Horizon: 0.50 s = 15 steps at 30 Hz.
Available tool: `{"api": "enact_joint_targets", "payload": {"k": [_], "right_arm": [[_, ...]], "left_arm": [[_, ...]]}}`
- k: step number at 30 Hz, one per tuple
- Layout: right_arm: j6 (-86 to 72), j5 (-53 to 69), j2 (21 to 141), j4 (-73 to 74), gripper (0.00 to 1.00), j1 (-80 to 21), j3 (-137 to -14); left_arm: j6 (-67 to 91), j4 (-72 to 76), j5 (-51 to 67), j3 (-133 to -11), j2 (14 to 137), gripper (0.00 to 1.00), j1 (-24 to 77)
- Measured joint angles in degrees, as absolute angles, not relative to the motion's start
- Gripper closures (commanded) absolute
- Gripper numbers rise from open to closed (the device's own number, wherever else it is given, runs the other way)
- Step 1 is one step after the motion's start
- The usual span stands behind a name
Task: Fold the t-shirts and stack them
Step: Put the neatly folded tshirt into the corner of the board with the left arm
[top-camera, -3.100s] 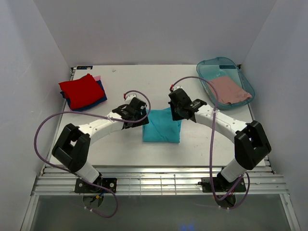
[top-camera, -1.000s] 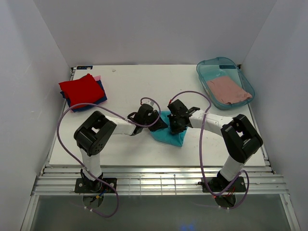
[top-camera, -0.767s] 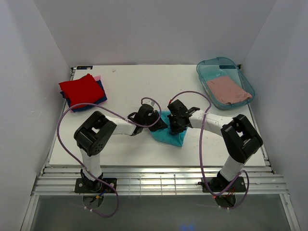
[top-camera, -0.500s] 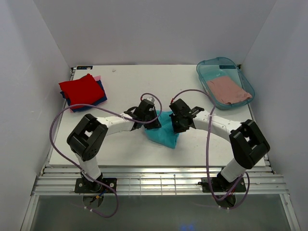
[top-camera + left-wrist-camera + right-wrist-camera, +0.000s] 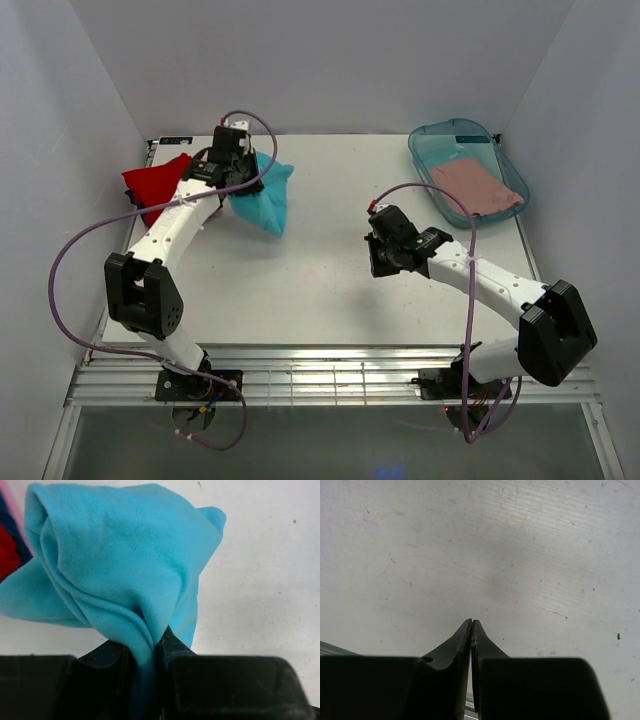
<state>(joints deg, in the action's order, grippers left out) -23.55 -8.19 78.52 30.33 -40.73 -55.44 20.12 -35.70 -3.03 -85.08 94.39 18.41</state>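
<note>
Teal soft cloth t-shirt [image 5: 262,198], bunched into a loose bundle, hangs pinched in the left fingers [image 5: 238,178] far to the left of the translucent teal plastic tub [image 5: 425,150], about as deep on the white table [image 5: 330,290] as the tub itself. The left wrist view shows the two black left fingers [image 5: 172,645] closed narrow on a gathered fold of the teal t-shirt [image 5: 120,570], with the rest of the cloth spreading out beyond them in soft creases. Whether its lower end touches the table I cannot tell.

Farther still from the tub, just beyond the teal t-shirt, lies a folded stack with a red cloth t-shirt [image 5: 160,185] on top. In the left wrist view an edge of the teal bundle overlaps that stack, where the red t-shirt [image 5: 7,555], a dark blue cloth t-shirt [image 5: 10,525] and a pink cloth t-shirt [image 5: 20,515] show as strips.

Inside the tub lies a dusty-pink cloth t-shirt [image 5: 475,187], loosely folded.

Nearer the arms' bases than the tub and to its left, the right fingers [image 5: 383,262] hover low over bare table. The right wrist view shows the right fingers [image 5: 460,640] pressed together tip to tip, with nothing between them.
</note>
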Motion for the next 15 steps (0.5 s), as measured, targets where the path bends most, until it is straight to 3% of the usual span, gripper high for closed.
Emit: {"api": "enact_joint_targets", "payload": {"k": [6, 15], "right_arm": [[-23.7, -7.0, 76.8, 30.2, 0.92, -40.8, -52.8], [-25.4, -6.0, 67.4, 30.6, 0.92, -40.9, -45.6]], "left_arm": [[15.5, -41.3, -2.2, -97.8, 98.1, 0.99, 10.5], [15.4, -42.5, 0.9, -103.2, 104.1, 0.99, 1.3]]}}
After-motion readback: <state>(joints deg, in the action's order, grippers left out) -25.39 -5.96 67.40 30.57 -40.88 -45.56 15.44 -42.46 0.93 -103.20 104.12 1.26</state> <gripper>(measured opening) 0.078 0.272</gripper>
